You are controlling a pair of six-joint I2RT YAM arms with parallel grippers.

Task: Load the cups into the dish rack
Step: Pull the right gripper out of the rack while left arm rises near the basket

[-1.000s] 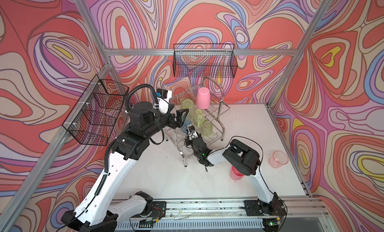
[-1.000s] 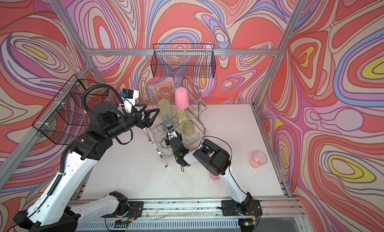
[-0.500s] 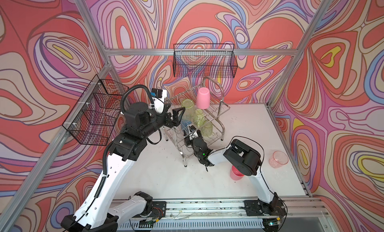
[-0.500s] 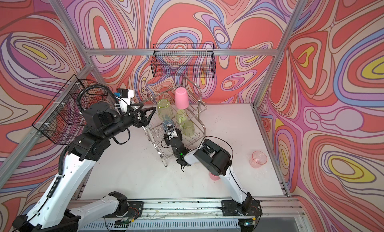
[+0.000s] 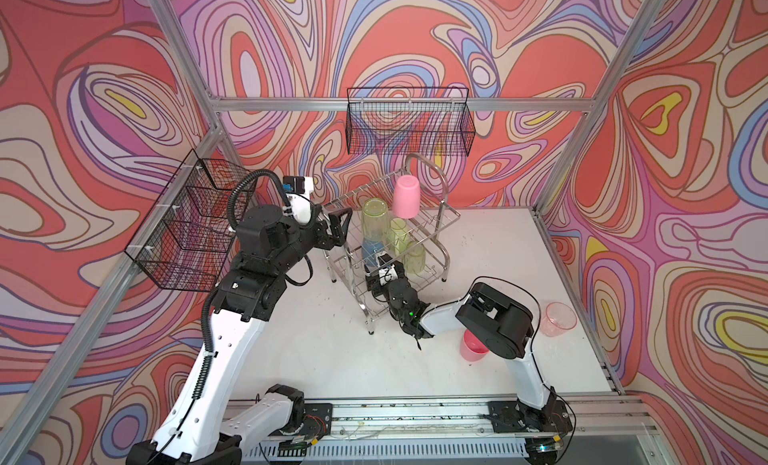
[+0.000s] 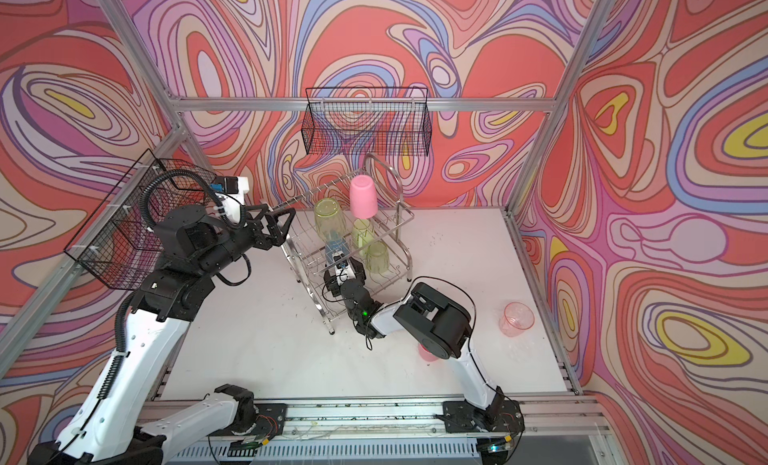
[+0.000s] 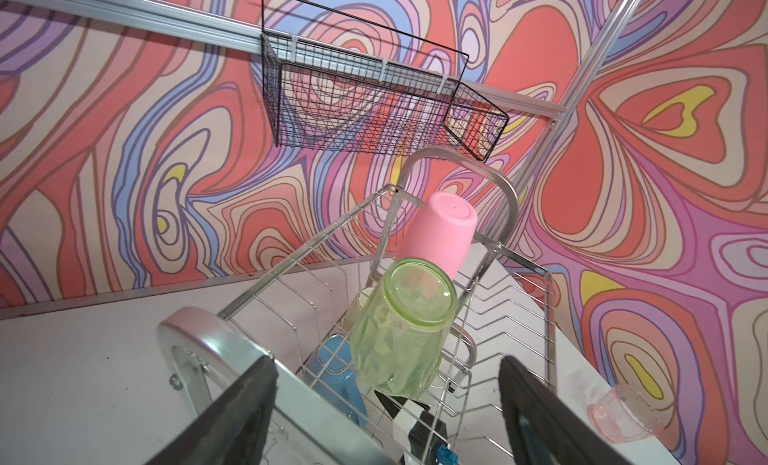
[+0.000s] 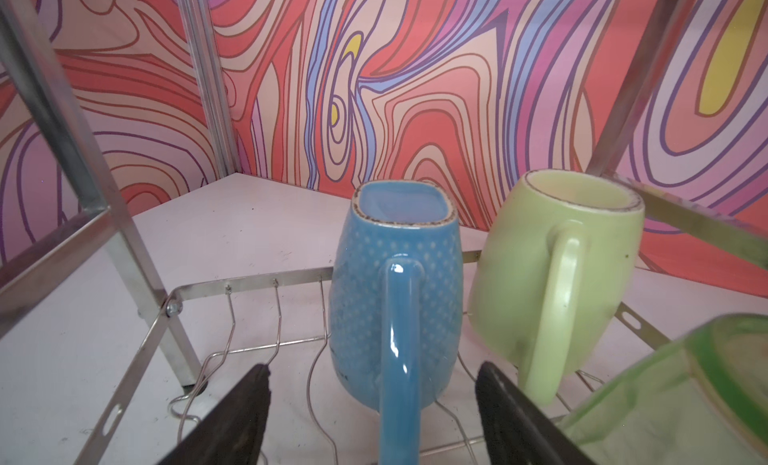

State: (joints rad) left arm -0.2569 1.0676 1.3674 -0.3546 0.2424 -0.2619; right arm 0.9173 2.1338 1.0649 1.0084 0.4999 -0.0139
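Five of the seven cups sit in the rack [image 7: 208,325]. A pink tumbler [image 5: 406,196] and a green cup [image 5: 375,217] are upturned on top. The blue mug [image 8: 395,284], pale mug [image 8: 552,259] and second green cup [image 5: 415,257] are below.

Two wait on the table [image 5: 316,338]: a second tumbler [image 5: 471,346] and a clear pink cup [image 5: 557,319].

The right gripper [image 8: 372,367] straddles the blue mug's handle, jaws apart. The left gripper [image 5: 340,226] gapes beside the rack.

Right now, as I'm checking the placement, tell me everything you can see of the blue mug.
The blue mug looks like glazed ceramic: dimpled body, smooth loop handle, squarish end with a worn speckled edge. It stands on the dish rack's lower-tier wires beside the pale-green mug. The right gripper's open fingers flank its handle without touching.
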